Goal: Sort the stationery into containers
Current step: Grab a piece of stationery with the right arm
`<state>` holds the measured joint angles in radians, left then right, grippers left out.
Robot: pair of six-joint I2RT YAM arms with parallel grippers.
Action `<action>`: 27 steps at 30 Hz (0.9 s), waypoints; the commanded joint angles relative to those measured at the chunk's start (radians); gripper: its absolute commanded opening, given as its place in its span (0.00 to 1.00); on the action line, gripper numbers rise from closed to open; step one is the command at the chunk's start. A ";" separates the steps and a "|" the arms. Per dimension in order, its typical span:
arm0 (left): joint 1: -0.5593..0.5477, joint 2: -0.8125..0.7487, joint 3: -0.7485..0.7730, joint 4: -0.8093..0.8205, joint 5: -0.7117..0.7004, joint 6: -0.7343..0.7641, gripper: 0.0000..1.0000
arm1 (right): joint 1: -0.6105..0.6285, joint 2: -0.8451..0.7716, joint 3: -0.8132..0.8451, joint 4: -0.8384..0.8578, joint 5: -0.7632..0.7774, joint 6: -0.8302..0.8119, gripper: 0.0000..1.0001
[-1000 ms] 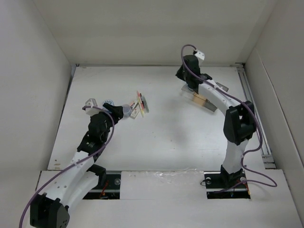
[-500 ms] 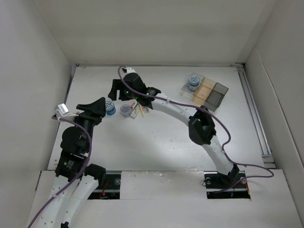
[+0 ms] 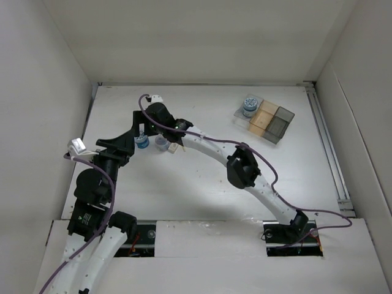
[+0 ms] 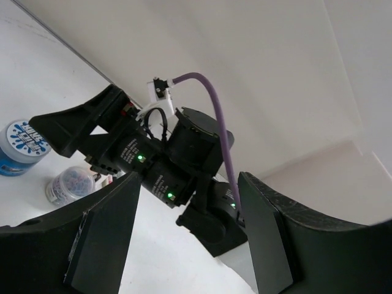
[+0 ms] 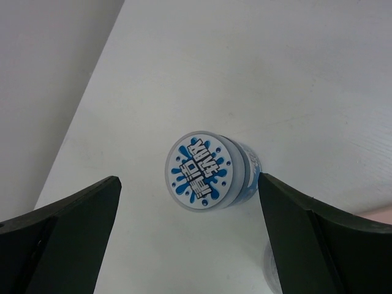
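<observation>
On the surface [image 3: 184, 190], a disc [image 3: 142, 142] stands at the far left, between the spread jaws of the right gripper [image 5: 188, 179]. Just right of it sits a smaller round pot [image 3: 162, 143], then a cluster of sticks [image 3: 175, 147]. The left gripper [image 4: 188, 177], jaws apart, lies nearer and left of the disc. Well apart at the far right, the tray [image 3: 267, 120] holds a second disc [image 3: 249, 105] in its leftmost compartment.

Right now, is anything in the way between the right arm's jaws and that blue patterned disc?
Nothing visible does. The blue disc lies squarely between the open jaws of the right gripper, with a smaller disc off to the side.
</observation>
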<state>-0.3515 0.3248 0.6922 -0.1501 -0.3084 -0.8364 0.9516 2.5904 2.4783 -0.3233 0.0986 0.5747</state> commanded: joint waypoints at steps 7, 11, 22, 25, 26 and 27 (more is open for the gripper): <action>0.003 -0.020 0.021 0.012 0.025 0.025 0.63 | 0.039 0.092 0.091 0.044 0.096 0.020 1.00; 0.003 -0.029 0.012 0.012 0.025 0.025 0.63 | 0.039 0.112 0.114 0.044 0.105 0.054 1.00; 0.003 -0.095 -0.010 -0.008 0.005 0.025 0.63 | 0.049 0.166 0.114 0.053 0.125 0.096 1.00; 0.003 -0.116 -0.010 -0.017 0.005 0.034 0.64 | 0.049 0.166 0.114 0.053 0.136 0.105 0.93; 0.003 -0.125 -0.010 -0.017 -0.004 0.034 0.64 | 0.049 0.166 0.114 0.053 0.153 0.105 0.92; 0.003 -0.125 -0.019 -0.017 -0.005 0.034 0.64 | 0.049 0.166 0.114 0.053 0.176 0.105 0.90</action>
<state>-0.3515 0.2188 0.6838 -0.1852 -0.3000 -0.8200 0.9901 2.7277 2.5587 -0.2779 0.2214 0.6628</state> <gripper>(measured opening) 0.643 0.911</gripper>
